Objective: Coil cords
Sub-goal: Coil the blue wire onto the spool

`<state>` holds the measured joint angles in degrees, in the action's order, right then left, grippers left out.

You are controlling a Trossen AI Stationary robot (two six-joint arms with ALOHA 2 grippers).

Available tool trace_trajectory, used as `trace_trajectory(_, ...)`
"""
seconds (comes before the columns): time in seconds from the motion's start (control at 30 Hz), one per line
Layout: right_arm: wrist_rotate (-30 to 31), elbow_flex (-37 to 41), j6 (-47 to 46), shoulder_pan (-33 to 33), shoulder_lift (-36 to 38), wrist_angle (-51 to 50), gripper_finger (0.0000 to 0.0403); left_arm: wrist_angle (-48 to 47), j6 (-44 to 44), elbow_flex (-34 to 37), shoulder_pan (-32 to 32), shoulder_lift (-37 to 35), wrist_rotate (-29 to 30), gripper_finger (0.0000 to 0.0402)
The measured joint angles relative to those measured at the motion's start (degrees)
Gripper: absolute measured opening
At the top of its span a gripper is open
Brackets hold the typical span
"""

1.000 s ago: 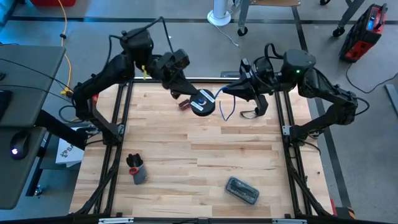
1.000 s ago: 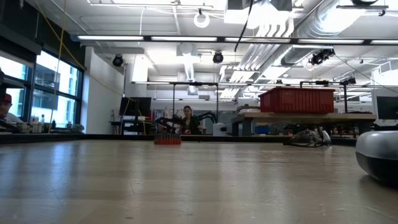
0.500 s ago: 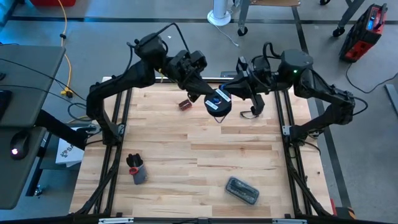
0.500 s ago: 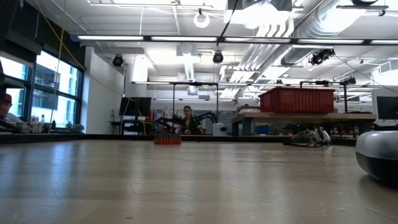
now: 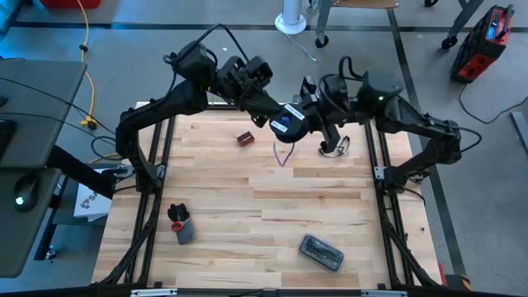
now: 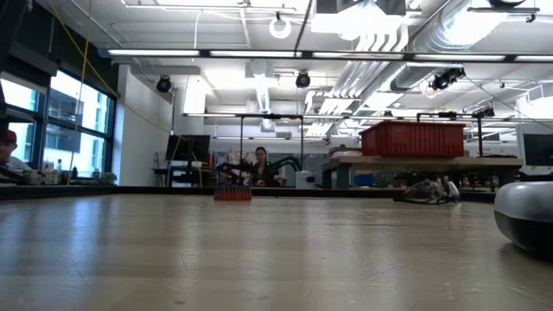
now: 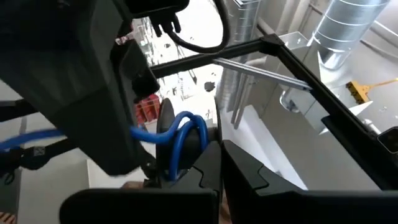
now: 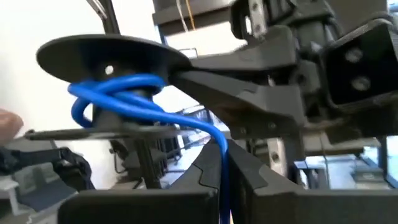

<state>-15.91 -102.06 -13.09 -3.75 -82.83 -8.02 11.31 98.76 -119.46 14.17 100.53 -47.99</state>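
Starting at your left: the left gripper (image 5: 272,122) is raised over the far edge of the tabletop (image 5: 264,214), its jaws clamped on the rim of the black reel (image 5: 285,124). The reel hangs in the air between the two arms, well clear of the wood, its blue-white patch facing up in the high view. In the left wrist view a few turns of the blue cord (image 7: 180,137) already lie round the hub.

Moving right, the right gripper (image 5: 313,118) sits just beside the reel, jaws together on the cord (image 8: 219,162) where it leaves the spool; the right wrist view shows the strand running from the hub straight down between its fingers. A loose tail of cord dangles below the reel toward the tabletop.

What the next move hinges on, as I judge it: the reel's axis stands roughly upright, so the cord must be fed round it sideways. Your right arm is the one to circle, keeping the strand level with the groove between the two flanges.
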Motion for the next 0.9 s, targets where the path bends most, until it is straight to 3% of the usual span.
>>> trace_trajectory(0.3, -0.9, 0.0, -5.1, 0.0, -3.0, 5.3, 0.0009, 2.3, -1.1, 0.0, 1.3, 0.0, -0.8, 0.0)
trace_trajectory(0.67, 3.7, 0.0, -7.6, 0.2, -5.0, 7.7, 0.0137, 5.3, -1.5, 0.0, 2.5, 0.0, -1.9, 0.0)
trace_trajectory(0.9, 3.5, 0.0, -7.4, 0.9, -5.1, 7.7, 0.0149, 8.4, -4.5, 0.0, 6.3, 0.0, -0.3, 0.0)
